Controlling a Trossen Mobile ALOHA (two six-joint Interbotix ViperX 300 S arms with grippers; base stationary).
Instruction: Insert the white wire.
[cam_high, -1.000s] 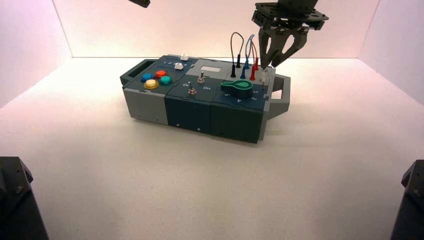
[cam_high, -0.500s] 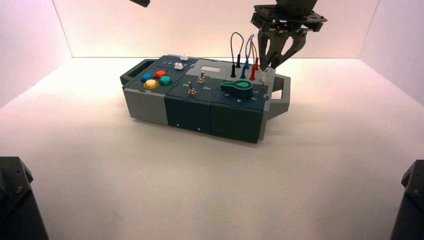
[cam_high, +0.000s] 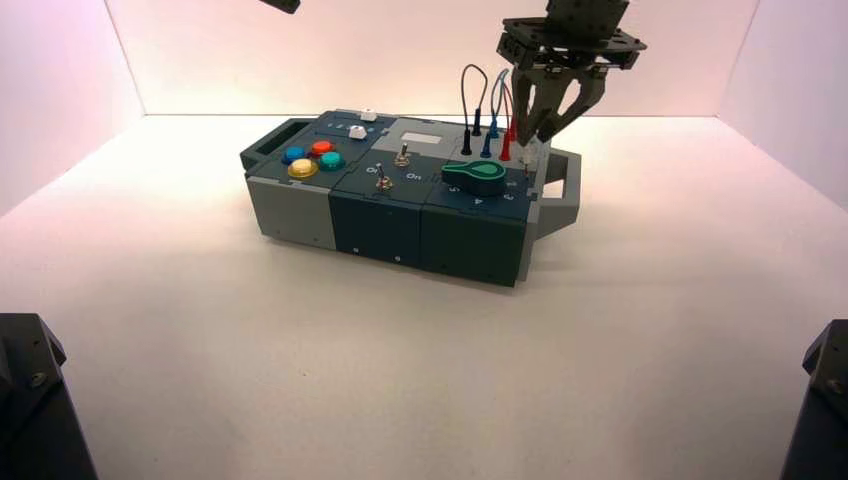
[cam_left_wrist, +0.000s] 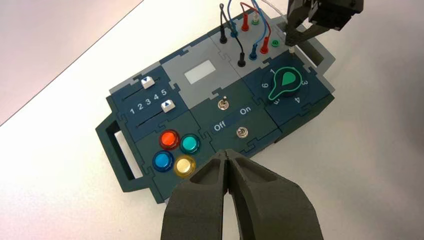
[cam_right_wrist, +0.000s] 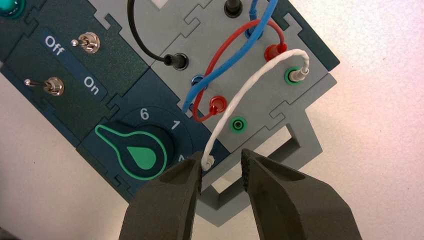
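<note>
Though fingers (cam_right_wrist: 172, 200) part-hide it, white wire (cam_right_wrist: 250, 87) plug loose.

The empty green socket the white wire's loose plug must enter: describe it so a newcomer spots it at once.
Start at the grey wire panel beside the big green knob on the box. One end of the thin white wire already sits in a green socket; the second green-ringed socket, nearer the right gripper, is the only hole without a plug.
</note>
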